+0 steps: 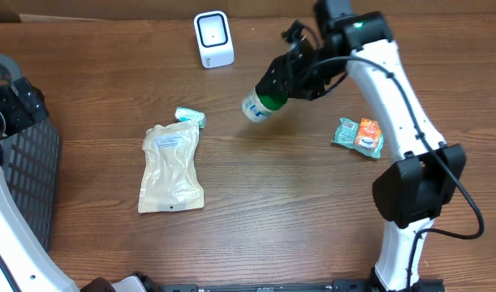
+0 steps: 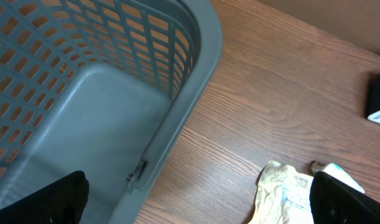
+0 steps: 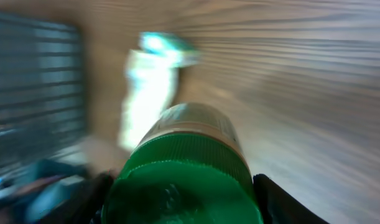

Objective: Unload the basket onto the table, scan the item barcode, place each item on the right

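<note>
A white bottle with a green cap (image 1: 259, 104) hangs above the table's middle, tilted on its side, with my right gripper (image 1: 285, 81) shut on its cap end. The right wrist view is blurred; the green cap (image 3: 183, 180) fills it between the two dark fingers. The white barcode scanner (image 1: 213, 38) stands at the back of the table, up and to the left of the bottle. My left gripper (image 2: 196, 199) is open at the far left, over the grey basket's (image 2: 84, 106) edge, holding nothing.
A beige pouch (image 1: 172, 169) lies flat left of centre with a small teal packet (image 1: 190, 118) at its top. An orange and teal packet (image 1: 360, 136) lies to the right, near the right arm. The grey basket (image 1: 24, 174) fills the left edge.
</note>
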Available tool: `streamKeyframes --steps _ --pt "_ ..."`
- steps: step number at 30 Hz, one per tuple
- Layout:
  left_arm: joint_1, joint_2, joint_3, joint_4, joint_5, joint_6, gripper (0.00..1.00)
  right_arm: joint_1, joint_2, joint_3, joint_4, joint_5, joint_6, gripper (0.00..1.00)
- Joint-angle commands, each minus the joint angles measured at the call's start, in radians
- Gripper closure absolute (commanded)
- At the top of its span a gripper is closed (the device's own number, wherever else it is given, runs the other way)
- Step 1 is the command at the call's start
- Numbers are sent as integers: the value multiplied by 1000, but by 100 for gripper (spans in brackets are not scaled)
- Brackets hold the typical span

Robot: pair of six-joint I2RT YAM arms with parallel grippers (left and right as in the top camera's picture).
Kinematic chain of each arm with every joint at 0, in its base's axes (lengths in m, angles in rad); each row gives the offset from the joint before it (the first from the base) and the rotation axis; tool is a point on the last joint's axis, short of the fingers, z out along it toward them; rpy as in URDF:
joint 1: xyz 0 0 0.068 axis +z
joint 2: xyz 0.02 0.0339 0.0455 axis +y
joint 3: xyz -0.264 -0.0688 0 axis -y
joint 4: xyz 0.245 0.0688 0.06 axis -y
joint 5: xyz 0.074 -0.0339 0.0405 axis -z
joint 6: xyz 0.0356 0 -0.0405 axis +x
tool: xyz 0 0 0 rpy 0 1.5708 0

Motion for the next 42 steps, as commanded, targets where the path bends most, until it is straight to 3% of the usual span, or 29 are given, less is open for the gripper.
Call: streamKeyframes --steps 1,8,16,22,31,38,42 --pt "0 -6 21 4 -4 12 0 71 -16 14 5 365 36 64" --pt "0 -6 21 4 -3 12 1 188 -16 -105 30 650 35 64" --pt "0 -6 21 4 -3 12 0 214 -16 -294 192 662 35 64" --pt "0 -6 21 4 -3 12 0 216 -16 -325 238 661 -3 64" --pt "0 -6 21 4 -3 12 0 216 -16 -325 279 484 -259 64" --pt "0 -6 21 4 -4 12 0 216 -16 -325 364 466 -396 64" --pt "0 -6 21 4 -3 12 0 216 -16 -325 515 471 -454 75"
